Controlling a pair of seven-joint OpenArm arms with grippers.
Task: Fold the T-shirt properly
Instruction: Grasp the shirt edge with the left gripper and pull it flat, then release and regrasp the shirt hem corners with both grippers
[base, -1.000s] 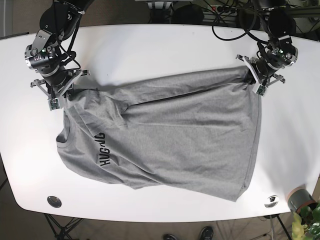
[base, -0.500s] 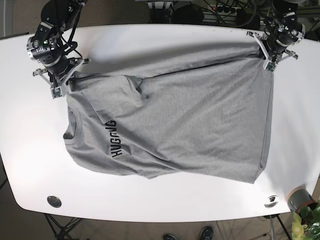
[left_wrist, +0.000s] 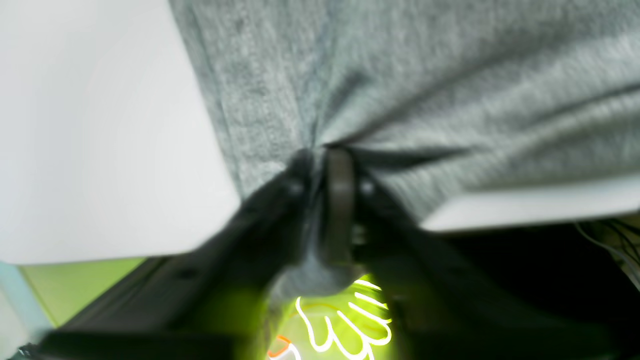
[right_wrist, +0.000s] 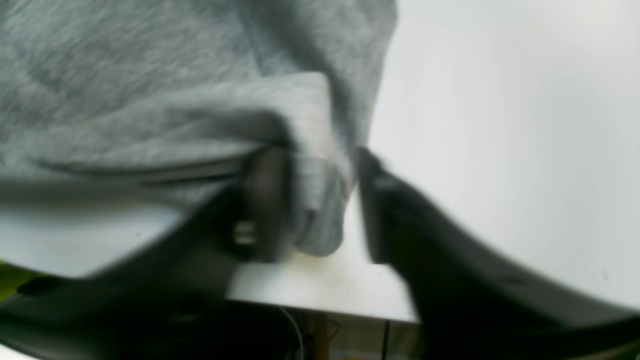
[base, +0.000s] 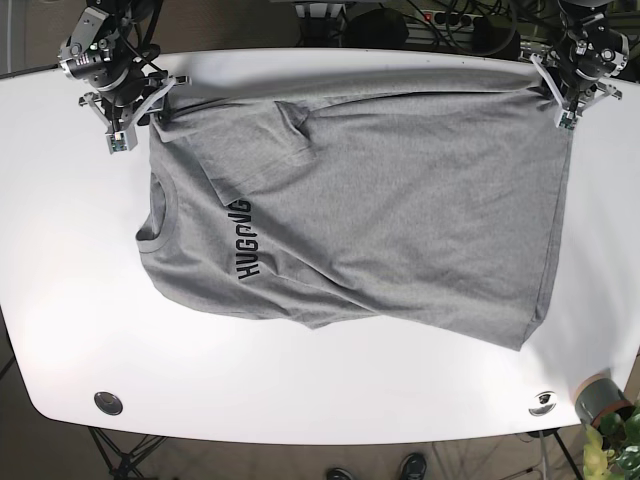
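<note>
Base view: grey T-shirt spread flat, left hand pinching a far corner, right hand opening at the other.

Grey T-shirt with black lettering lies spread, slightly rumpled, across the table.

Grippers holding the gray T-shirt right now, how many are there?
1. The right gripper is opening on the gray T-shirt at its far corner on the base view's left; the left gripper clamps the far corner on that view's right.
</note>
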